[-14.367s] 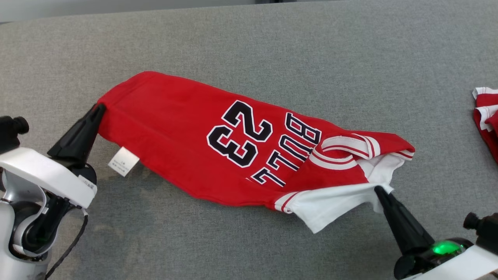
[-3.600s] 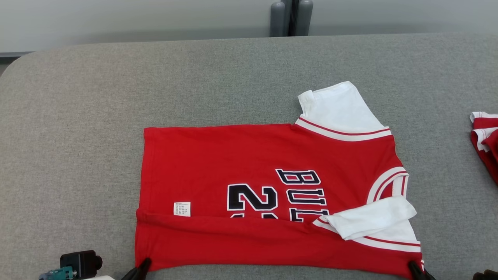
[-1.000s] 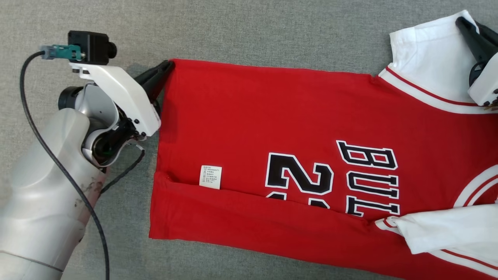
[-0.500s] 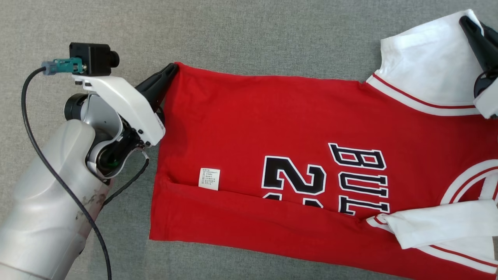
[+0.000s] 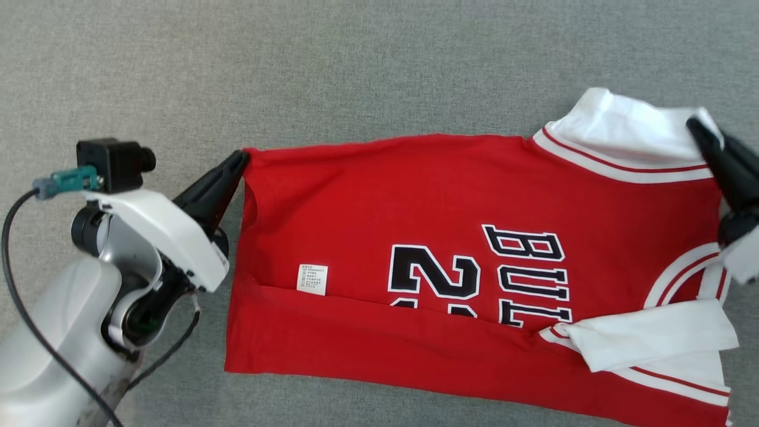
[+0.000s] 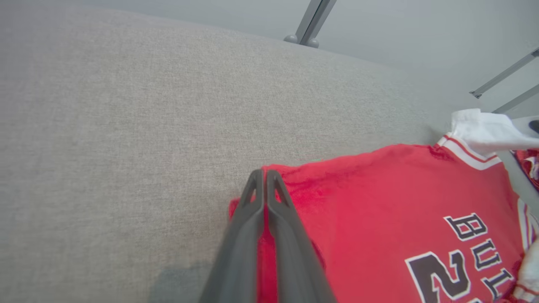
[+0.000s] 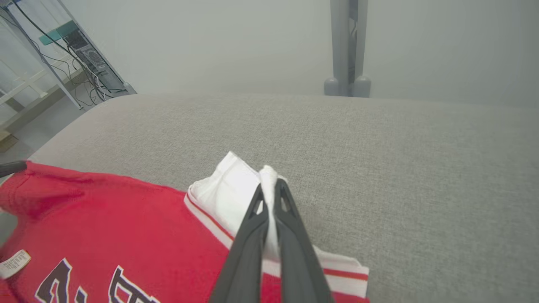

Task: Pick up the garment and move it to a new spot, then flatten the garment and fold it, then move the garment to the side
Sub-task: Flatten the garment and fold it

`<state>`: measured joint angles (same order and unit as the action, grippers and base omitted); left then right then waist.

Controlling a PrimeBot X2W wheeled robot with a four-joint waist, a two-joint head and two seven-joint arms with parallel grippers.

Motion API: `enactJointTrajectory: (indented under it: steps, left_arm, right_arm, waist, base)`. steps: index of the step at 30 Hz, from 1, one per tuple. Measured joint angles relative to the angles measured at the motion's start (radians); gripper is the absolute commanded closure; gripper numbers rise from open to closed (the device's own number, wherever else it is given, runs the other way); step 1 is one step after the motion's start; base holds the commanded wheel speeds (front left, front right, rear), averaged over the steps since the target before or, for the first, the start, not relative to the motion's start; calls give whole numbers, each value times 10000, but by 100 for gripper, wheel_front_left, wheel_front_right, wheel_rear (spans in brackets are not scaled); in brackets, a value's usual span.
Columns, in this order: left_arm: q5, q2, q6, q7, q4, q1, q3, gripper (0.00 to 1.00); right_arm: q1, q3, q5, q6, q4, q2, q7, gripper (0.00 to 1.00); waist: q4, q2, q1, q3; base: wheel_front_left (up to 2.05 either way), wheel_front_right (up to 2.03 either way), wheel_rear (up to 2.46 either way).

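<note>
Grey counter (image 5: pixel 379 65) holds your garment (image 5: pixel 415 196) flat between both hands, near edge already folded: left hand (image 5: pixel 240 157) clamps its hem, right hand (image 5: pixel 694 124) its white sleeve (image 5: pixel 616 121). You've more folding, then moving aside.

- Left arm (image 5: pixel 53 344): the pale forearm rises from the lower left corner of the head view, and the wrist bends toward the middle.
- Left wrist: a white bracket (image 5: pixel 166 237) carries a black camera (image 5: pixel 112 163).
- Left gripper (image 5: pixel 238 159): the dark fingers point up and right, pressed together on a corner of the jersey (image 5: pixel 415 190).
- Right gripper (image 5: pixel 695 126): the fingers slant up and left from the right edge, jaws closed on the jersey's white sleeve (image 5: pixel 622 127).
- Right wrist: its white housing (image 5: pixel 741 261) sits at the right edge.
</note>
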<state>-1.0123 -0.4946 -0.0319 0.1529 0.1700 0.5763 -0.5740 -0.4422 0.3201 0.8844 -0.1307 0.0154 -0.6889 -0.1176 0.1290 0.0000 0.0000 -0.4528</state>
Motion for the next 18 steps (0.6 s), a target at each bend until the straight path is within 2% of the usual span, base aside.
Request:
enactJointTrajectory:
  steps: [8, 12, 18]
  left_arm:
    - [-357, -562, 769, -130, -1371, -1531, 332, 100]
    - [-520, -800, 1051, -234, -1749, -2098, 558, 100]
    - [-721, -865, 1346, -368, -2132, -2778, 686, 100]
  right_arm:
    - [2408, -817, 288, 2, -1361, 159, 19, 100]
    - [3473, -1166, 472, 2, -1824, 474, -73, 100]
    - [4652, -1492, 550, 2, -2290, 1034, -140, 100]
  waist:
    - [-269, 0, 0, 318]
    - [-419, 0, 0, 480]
    - [-575, 0, 0, 637]
  base:
    - [0, 0, 0]
    - [0, 0, 0]
    - [0, 0, 0]
